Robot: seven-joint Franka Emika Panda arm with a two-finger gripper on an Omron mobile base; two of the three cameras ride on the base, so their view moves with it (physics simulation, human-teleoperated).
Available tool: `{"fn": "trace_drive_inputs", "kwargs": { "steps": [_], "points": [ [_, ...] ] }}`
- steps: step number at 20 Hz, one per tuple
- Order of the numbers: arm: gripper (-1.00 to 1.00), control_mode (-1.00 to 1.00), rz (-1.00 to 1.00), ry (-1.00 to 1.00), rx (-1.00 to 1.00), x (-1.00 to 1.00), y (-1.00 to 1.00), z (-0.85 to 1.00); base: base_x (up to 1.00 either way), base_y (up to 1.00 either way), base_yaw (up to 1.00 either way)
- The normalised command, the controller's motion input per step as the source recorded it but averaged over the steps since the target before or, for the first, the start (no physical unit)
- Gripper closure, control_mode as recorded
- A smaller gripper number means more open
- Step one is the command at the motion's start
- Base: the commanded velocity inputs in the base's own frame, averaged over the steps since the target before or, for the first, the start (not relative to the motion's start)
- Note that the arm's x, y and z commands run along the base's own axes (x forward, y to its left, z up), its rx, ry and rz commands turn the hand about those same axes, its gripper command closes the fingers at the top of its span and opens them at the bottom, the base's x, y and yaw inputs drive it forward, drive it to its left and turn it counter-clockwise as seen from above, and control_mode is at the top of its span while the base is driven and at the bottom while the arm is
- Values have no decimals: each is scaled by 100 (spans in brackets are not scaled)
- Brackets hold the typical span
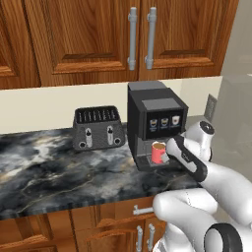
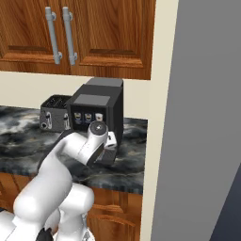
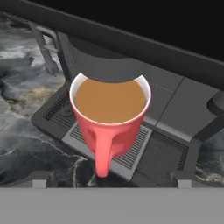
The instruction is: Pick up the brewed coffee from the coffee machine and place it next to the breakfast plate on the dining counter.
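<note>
The red mug of brown coffee (image 3: 109,118) stands upright on the grey drip tray (image 3: 135,151) of the black coffee machine (image 1: 155,118), right under its spout. Its handle points straight at the hand camera. My gripper (image 3: 111,182) is open just in front of the mug, with one dark fingertip (image 3: 39,181) on each side of the handle and nothing touching it. From the left base view the mug (image 1: 158,152) shows beside my hand (image 1: 183,156), which reaches in from the right. The machine (image 2: 96,110) also stands behind my arm in the right base view.
A dark grey toaster (image 1: 97,128) sits left of the machine on the marbled counter (image 1: 54,170). Wooden wall cabinets (image 1: 98,34) hang above, and lower cabinets run below the counter edge. A tall grey panel (image 2: 202,141) closes off the right side.
</note>
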Motion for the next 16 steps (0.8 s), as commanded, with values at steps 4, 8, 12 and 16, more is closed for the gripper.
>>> {"fn": "trace_drive_inputs", "kwargs": {
  "steps": [4,8,12,16],
  "points": [
    [-100,-100,0,0,0,23,0,-30,0,0,0],
    [-100,-100,0,0,0,21,0,-24,0,0,0],
    [-100,-100,0,0,0,21,0,-22,0,0,0],
    [100,-100,0,0,0,15,0,-28,0,0,0]
  ]
}}
